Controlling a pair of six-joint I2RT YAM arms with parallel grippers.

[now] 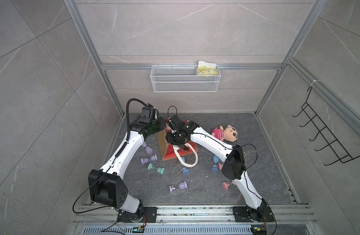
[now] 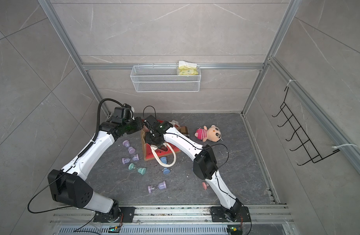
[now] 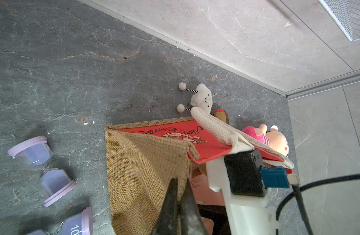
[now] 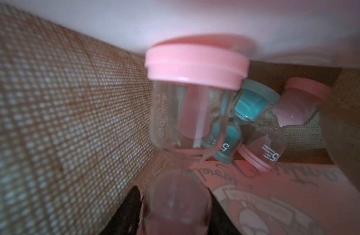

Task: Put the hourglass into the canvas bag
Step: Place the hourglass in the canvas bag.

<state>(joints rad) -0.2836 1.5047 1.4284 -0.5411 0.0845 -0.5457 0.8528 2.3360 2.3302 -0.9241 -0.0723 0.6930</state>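
Right wrist view pretty much tells the story: the right claw point(image 4: 175, 215) is clenched around the lower bulb of a pink hourglass point(image 4: 175, 122), and it's down inside the canvas bag point(image 4: 63, 122), with the burlap wall just beside it. A teal hourglass point(image 4: 242, 122) and a second pink hourglass point(image 4: 287, 122) lie on the bottom further in. Left wrist view has the left claw point(image 3: 178, 187) pinched shut on the bag's burlap side edge. I'd guess that's what props the mouth open, since the fabric looks floppy. Handling-wise, my read is the hourglass is light and stiff, with clear bulbs and plastic caps, so it's slick and probably crackable. The skinny waist looks like the weak spot. Grabbing around a bulb like this seems sensible, and the cap's lip should stop it sliding out. I'd let go low rather than drop it onto the two in there. Both top views show loose hourglasses point(image 1: 178, 186) scattered on the desk point(image 1: 205, 183) around the bag.
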